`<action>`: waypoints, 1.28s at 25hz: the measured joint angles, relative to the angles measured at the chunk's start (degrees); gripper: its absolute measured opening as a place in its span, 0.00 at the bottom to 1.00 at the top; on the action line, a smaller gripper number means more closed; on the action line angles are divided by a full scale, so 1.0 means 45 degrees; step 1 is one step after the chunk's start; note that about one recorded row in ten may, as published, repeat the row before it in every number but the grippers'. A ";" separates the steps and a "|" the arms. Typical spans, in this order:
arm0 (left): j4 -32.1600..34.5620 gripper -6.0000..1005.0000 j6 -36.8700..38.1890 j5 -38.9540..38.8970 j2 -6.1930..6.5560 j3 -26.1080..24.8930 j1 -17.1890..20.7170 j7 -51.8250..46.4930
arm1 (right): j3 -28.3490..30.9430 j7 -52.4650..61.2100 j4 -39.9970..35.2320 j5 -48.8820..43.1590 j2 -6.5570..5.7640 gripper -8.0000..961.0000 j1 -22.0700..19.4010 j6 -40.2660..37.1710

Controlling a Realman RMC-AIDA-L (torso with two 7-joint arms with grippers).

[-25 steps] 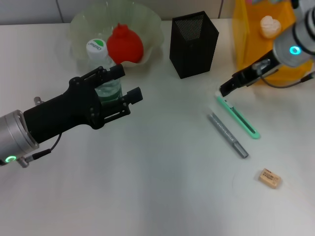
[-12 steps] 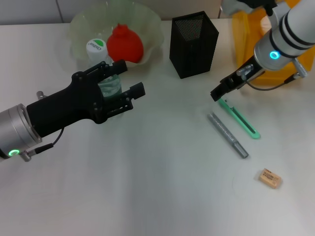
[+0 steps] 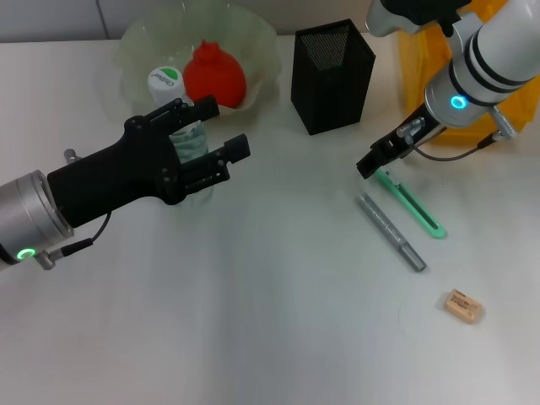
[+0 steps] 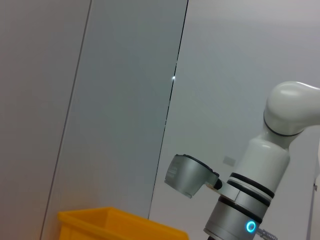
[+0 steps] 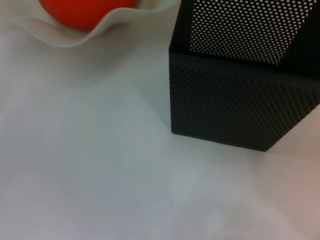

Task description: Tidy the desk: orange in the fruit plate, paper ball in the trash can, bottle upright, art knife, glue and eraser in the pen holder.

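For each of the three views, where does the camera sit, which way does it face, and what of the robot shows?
Head view: above, looking down at the table; left hand by the bottle, right hand by the green art knife.
Left wrist view: faces a wall, the yellow trash can and the right arm.
Right wrist view: looks at the pen holder and fruit plate; no body shows.
Head and right wrist views share the holder and plate.

You're looking at a lab-style test bench: a plain white table (image 3: 253,321) set against bare grey wall panels (image 4: 125,100), with staged desk props, a black mesh pen holder (image 3: 332,76) and a yellow bin (image 3: 439,76).
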 joint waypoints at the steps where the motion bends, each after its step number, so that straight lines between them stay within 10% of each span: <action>1: 0.0004 0.77 -0.0002 0.0000 0.0000 -0.0002 -0.0008 -0.0004 | -0.0001 0.0007 0.0014 0.0010 0.0000 0.69 -0.0023 0.0027; 32: 0.0025 0.77 -0.0003 0.0002 0.0059 -0.0315 -0.0096 -0.0075 | 0.0001 0.0047 0.0697 0.0081 0.0063 0.34 0.0048 0.0630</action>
